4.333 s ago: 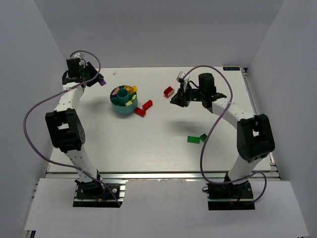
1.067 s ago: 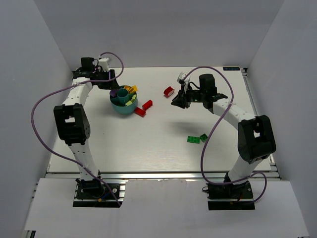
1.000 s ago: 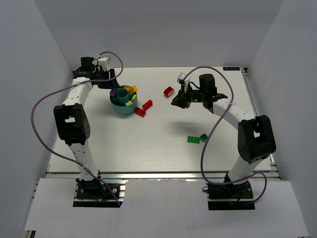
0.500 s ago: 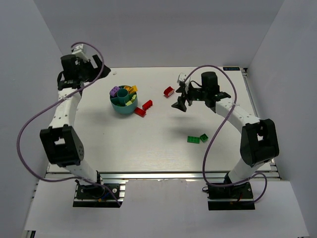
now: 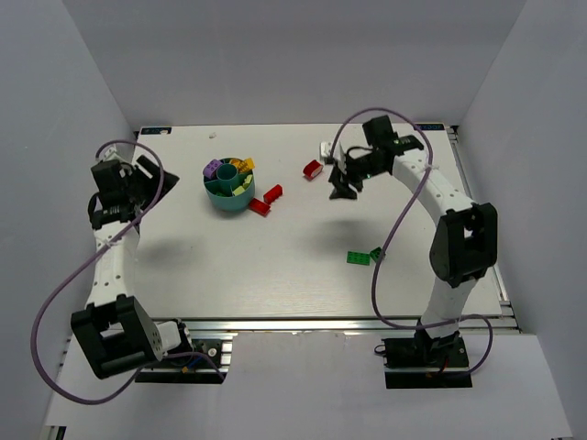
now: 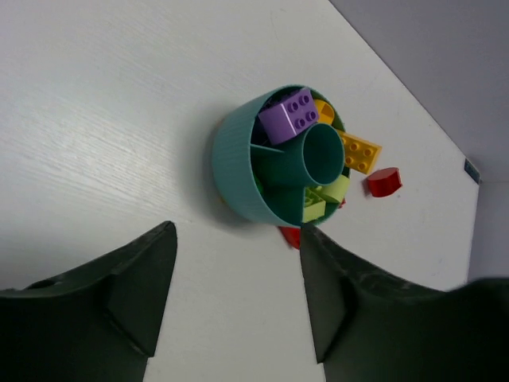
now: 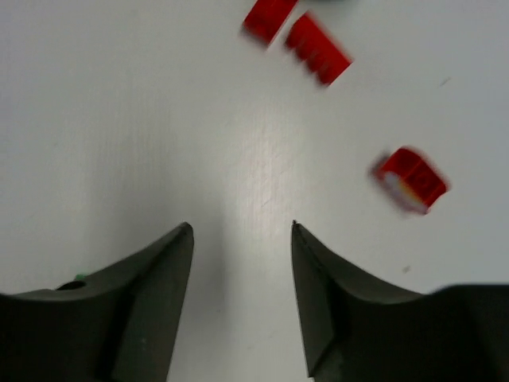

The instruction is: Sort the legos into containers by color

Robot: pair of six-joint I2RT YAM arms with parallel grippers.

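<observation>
Your purple lego (image 6: 290, 119): now in teal cup (image 6: 235, 171). Tools: left tool (image 6: 237, 229) withdrawn, open, empty; right tool (image 7: 241, 227) open, empty, moving away from red legos (image 7: 316, 49).

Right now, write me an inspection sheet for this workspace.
Surface: white table, bare apart from the items below.
Job's things: teal cup holds a purple lego, an orange lego and yellow-green legos; three red legos and two green legos lie loose on the table.
Clutter: one pale speck near the far edge, too small to tell.
End effectors: left end effector open, empty; right end effector open, empty.
Cables: purple cables loop off both arms; the right one crosses the green legos in the top view.
Surroundings: plain grey walls on three sides.
</observation>
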